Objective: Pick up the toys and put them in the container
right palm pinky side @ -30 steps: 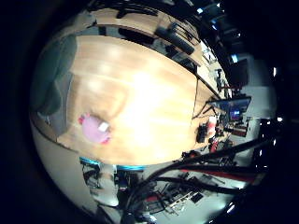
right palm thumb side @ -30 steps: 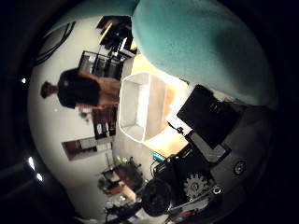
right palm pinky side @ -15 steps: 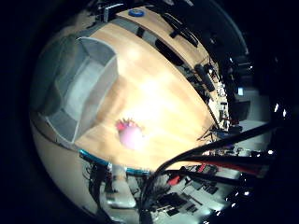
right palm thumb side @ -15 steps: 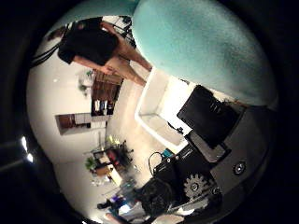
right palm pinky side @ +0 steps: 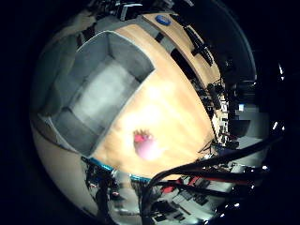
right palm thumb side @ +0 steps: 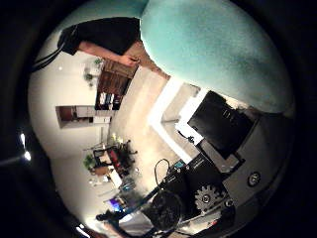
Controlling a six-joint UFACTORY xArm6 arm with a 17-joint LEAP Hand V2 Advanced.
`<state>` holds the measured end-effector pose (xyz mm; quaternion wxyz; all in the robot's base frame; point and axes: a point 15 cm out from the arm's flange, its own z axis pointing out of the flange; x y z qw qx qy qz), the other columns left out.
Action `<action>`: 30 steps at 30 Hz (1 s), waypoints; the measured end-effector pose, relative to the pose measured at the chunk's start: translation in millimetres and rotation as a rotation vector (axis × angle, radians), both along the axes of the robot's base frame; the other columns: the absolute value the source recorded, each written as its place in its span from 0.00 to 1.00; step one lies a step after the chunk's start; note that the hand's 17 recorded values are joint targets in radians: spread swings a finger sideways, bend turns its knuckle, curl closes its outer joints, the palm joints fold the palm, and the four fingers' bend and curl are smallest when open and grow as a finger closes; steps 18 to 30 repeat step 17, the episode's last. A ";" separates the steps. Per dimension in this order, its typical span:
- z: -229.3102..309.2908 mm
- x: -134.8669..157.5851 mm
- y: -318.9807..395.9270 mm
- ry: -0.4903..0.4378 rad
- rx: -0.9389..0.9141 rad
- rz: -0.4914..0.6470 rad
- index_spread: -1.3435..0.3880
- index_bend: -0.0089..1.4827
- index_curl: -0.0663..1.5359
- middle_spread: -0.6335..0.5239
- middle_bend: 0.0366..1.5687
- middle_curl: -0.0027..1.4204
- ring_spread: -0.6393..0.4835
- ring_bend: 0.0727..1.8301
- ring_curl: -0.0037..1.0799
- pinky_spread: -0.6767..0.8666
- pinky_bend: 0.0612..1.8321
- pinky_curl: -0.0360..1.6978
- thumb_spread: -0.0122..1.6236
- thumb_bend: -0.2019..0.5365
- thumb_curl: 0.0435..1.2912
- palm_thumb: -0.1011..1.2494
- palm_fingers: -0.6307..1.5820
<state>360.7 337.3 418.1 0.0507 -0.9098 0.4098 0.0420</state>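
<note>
In the right little finger side palm view a pink toy (right palm pinky side: 144, 143) lies on the wooden table (right palm pinky side: 178, 98), a short way from a grey rectangular container (right palm pinky side: 98, 89) that looks empty. The palm is well above both. In the right thumb side palm view the hand's (right palm thumb side: 213, 149) black and geared parts show beside a large teal mass (right palm thumb side: 208, 50) close to the palm; I cannot tell what it is. A pale container edge (right palm thumb side: 170, 111) shows past it. The fingers' state does not show.
A small blue round thing (right palm pinky side: 163, 19) lies near the table's far end. Desks with equipment stand beyond the table's long edge (right palm pinky side: 211, 94). A person in a dark top (right palm thumb side: 104, 35) is at the table side. Shelves and plants (right palm thumb side: 104, 159) stand in the room.
The camera has swung with the hand: the container now fills more of the little finger side view. The pink toy and container lie where they were. The teal mass stays fixed by the palm.
</note>
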 end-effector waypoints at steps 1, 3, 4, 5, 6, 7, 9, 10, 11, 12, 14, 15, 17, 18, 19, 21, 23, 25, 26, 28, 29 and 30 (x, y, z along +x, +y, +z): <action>-1.4 0.8 -0.5 -0.002 -0.006 0.002 0.44 0.19 0.47 0.20 0.43 0.45 0.25 0.59 0.42 0.05 0.54 0.20 0.63 0.18 0.28 0.77 0.78; -5.3 0.4 -0.6 0.005 -0.017 0.005 0.44 0.18 0.47 0.21 0.35 0.44 0.25 0.57 0.42 0.09 0.55 0.21 0.64 0.09 0.23 0.60 0.66; -8.8 -0.2 -1.2 0.014 -0.026 0.008 0.45 0.20 0.49 0.25 0.31 0.43 0.26 0.52 0.41 0.14 0.53 0.21 0.62 0.05 0.20 0.47 0.53; -11.5 -0.8 -2.5 0.022 -0.033 0.011 0.45 0.20 0.49 0.26 0.29 0.43 0.29 0.50 0.41 0.18 0.53 0.22 0.61 0.04 0.19 0.41 0.47; -13.8 -1.3 -3.9 0.031 -0.040 0.012 0.47 0.19 0.48 0.31 0.25 0.41 0.36 0.43 0.39 0.27 0.54 0.23 0.59 0.05 0.18 0.31 0.37; -17.3 -2.5 -5.3 0.044 -0.050 0.014 0.47 0.16 0.46 0.35 0.23 0.39 0.42 0.38 0.36 0.35 0.54 0.22 0.57 0.08 0.17 0.24 0.33; -26.3 -3.1 -5.2 0.069 -0.062 0.019 0.48 0.13 0.42 0.41 0.18 0.36 0.53 0.32 0.29 0.47 0.53 0.19 0.54 0.15 0.16 0.16 0.29; -26.6 -2.7 -4.7 0.069 -0.060 0.019 0.48 0.13 0.41 0.42 0.18 0.35 0.55 0.30 0.28 0.49 0.52 0.19 0.53 0.16 0.16 0.15 0.29; -26.6 -2.7 -3.9 0.068 -0.058 0.021 0.49 0.13 0.40 0.44 0.17 0.34 0.58 0.29 0.26 0.54 0.52 0.18 0.53 0.18 0.16 0.14 0.29; -26.5 -2.5 -3.4 0.067 -0.057 0.021 0.49 0.12 0.38 0.46 0.16 0.33 0.61 0.28 0.25 0.57 0.52 0.18 0.52 0.20 0.17 0.13 0.29; -26.5 -4.1 -1.6 0.066 -0.058 0.026 0.50 0.12 0.37 0.47 0.15 0.32 0.64 0.27 0.24 0.62 0.51 0.17 0.51 0.21 0.17 0.12 0.29; -26.5 -4.7 -1.0 0.065 -0.058 0.030 0.50 0.12 0.36 0.48 0.15 0.32 0.65 0.26 0.24 0.64 0.51 0.17 0.51 0.21 0.17 0.11 0.30; -27.2 -4.5 -0.9 0.066 -0.059 0.032 0.51 0.12 0.35 0.49 0.14 0.31 0.67 0.26 0.23 0.66 0.51 0.16 0.51 0.22 0.18 0.11 0.30; -27.2 -4.5 -0.9 0.066 -0.059 0.032 0.51 0.12 0.35 0.49 0.14 0.31 0.67 0.26 0.23 0.66 0.51 0.16 0.51 0.22 0.18 0.11 0.30; -27.2 -4.5 -0.9 0.066 -0.059 0.032 0.51 0.12 0.35 0.49 0.14 0.31 0.67 0.26 0.23 0.66 0.51 0.16 0.51 0.22 0.18 0.11 0.30; -27.2 -4.5 -0.9 0.066 -0.059 0.032 0.51 0.12 0.35 0.49 0.14 0.31 0.67 0.26 0.23 0.66 0.51 0.16 0.51 0.22 0.18 0.11 0.30; -27.2 -4.5 -0.9 0.066 -0.059 0.032 0.51 0.12 0.35 0.49 0.14 0.31 0.67 0.26 0.23 0.66 0.51 0.16 0.51 0.22 0.18 0.11 0.30; -27.2 -4.5 -0.9 0.066 -0.059 0.032 0.51 0.12 0.35 0.49 0.14 0.31 0.67 0.26 0.23 0.66 0.51 0.16 0.51 0.22 0.18 0.11 0.30; -27.2 -4.5 -0.9 0.066 -0.059 0.032 0.51 0.12 0.35 0.49 0.14 0.31 0.67 0.26 0.23 0.66 0.51 0.16 0.51 0.22 0.18 0.11 0.30; -27.2 -4.5 -0.9 0.066 -0.059 0.032 0.51 0.12 0.35 0.49 0.14 0.31 0.67 0.26 0.23 0.66 0.51 0.16 0.51 0.22 0.18 0.11 0.30; -27.2 -4.5 -0.9 0.066 -0.059 0.032 0.51 0.12 0.35 0.49 0.14 0.31 0.67 0.26 0.23 0.66 0.51 0.16 0.51 0.22 0.18 0.11 0.30; -27.2 -4.5 -0.9 0.066 -0.059 0.032 0.51 0.12 0.35 0.49 0.14 0.31 0.67 0.26 0.23 0.66 0.51 0.16 0.51 0.22 0.18 0.11 0.30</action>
